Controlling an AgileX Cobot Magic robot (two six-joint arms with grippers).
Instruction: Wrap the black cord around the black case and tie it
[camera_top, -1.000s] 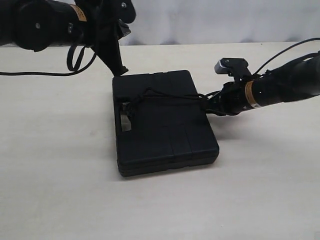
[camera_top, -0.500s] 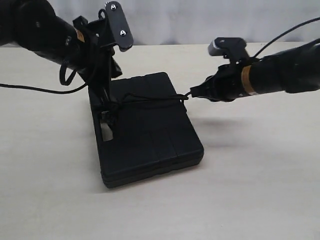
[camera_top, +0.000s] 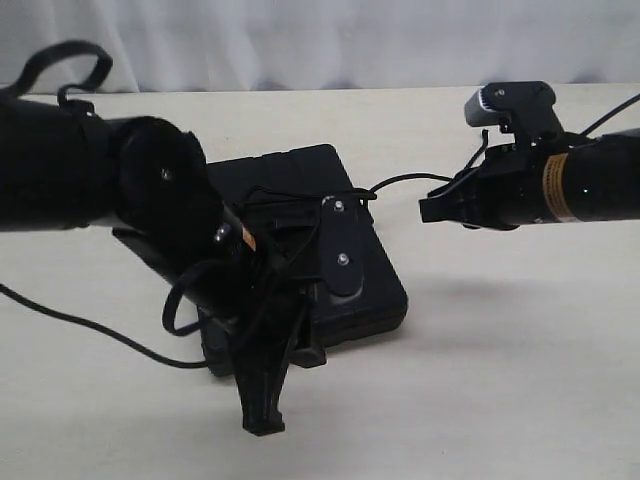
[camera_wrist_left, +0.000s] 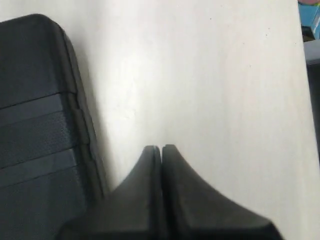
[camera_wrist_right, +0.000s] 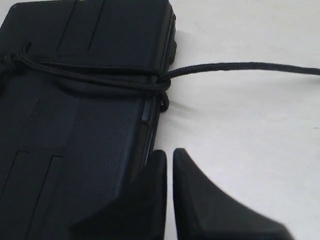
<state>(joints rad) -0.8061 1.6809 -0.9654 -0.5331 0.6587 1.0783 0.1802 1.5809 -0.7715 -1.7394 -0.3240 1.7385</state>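
While the left arm's dark bulk hides the near-left part of the flat matte black plastic case (camera_top: 300, 170) mid-worktop (camera_top: 520, 380), the thin black cord (camera_wrist_right: 235, 66) binds its far end, its tail trailing right. The left pincer (camera_wrist_left: 161, 148) and the right pincer (camera_wrist_right: 169, 152) are both closed and empty.

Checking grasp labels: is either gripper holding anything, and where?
Nothing. Left gripper and right gripper are shut empty; the black cord runs past the right one, ungripped.

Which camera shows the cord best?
Right wrist view: the cord crosses the case, knots at its edge, and trails over the table. Exterior view: partly behind the left arm. Left wrist view: none.
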